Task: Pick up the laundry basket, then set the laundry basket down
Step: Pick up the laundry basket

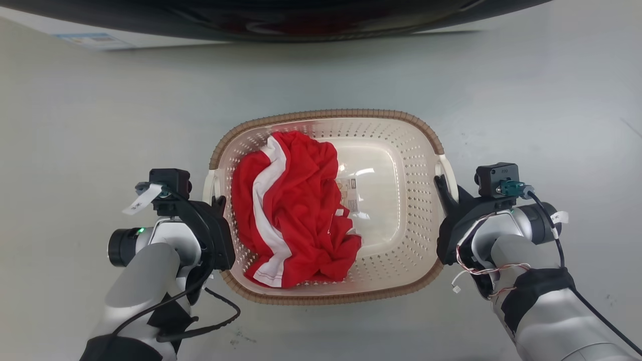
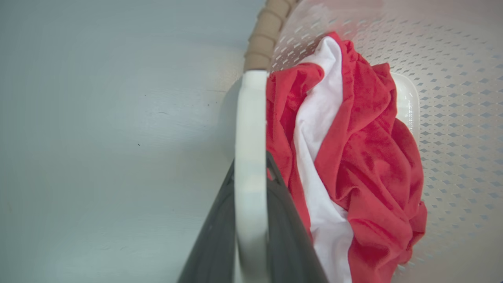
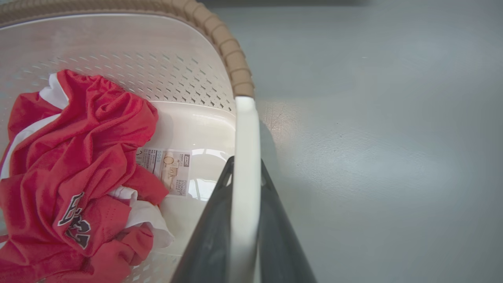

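Both arms reach in nearest: L pincer (image 1: 219, 201) clenched on L handle (image 2: 250, 129), R pincer (image 1: 441, 184) clenched on R handle (image 3: 245, 133), w/ one dark finger each side of the white bar. Btw them, laundry basket (image 1: 326, 113) over grey floor (image 1: 100, 125); resting or lifted, can't tell. Red-and-white shirt (image 1: 293, 210) crumpled in its L half; label (image 1: 351, 193) on the bare bottom.

I see my left gripper (image 2: 251, 169) clamped on the white handle (image 2: 250, 118) of the laundry basket (image 2: 456, 102), a red-and-white garment (image 2: 365, 157) crumpled just inside.
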Robot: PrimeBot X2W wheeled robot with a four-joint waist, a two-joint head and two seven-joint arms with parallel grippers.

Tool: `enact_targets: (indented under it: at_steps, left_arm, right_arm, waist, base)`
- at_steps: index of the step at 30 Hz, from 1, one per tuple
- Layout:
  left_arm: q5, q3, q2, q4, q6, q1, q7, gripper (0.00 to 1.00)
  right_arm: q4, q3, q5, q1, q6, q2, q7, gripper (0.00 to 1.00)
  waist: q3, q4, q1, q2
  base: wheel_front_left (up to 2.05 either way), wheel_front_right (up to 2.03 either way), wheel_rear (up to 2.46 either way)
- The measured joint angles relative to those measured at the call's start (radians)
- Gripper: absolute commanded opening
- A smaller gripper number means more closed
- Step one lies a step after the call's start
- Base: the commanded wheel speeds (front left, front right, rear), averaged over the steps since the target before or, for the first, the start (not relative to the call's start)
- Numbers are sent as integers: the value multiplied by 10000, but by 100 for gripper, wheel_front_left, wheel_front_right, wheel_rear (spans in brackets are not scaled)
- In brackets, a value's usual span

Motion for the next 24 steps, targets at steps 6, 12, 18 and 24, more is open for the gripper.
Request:
enact_targets:
  at_steps: [6, 12, 18, 24]
  left_arm:
    - [-242, -128, -54, 257, 0, -132, 600, 0]
    - [-656, -249, -73, 441, 0, -137, 1156, 0]
    - [-1093, -360, -107, 621, 0, -107, 1732, 0]
    - [-1354, -414, -111, 700, 0, 46, 2176, 0]
  right_arm:
    - [387, 111, 261, -6, 115, 15, 334, 0]
    - [752, 192, 418, -8, 203, 59, 667, 0]
    - [1047, 351, 587, -7, 263, 82, 1078, 0]
    - [1210, 426, 938, 6, 293, 90, 1448, 0]
  waist:
    - [-537, -48, 0, 0]
    - [-1164, -95, 0, 0]
    - [-1973, -117, -1, 0]
    - [-2678, -102, -1, 0]
  base:
    - [0, 0, 0]
    - [0, 0, 0]
    - [0, 0, 0]
    - [0, 0, 0]
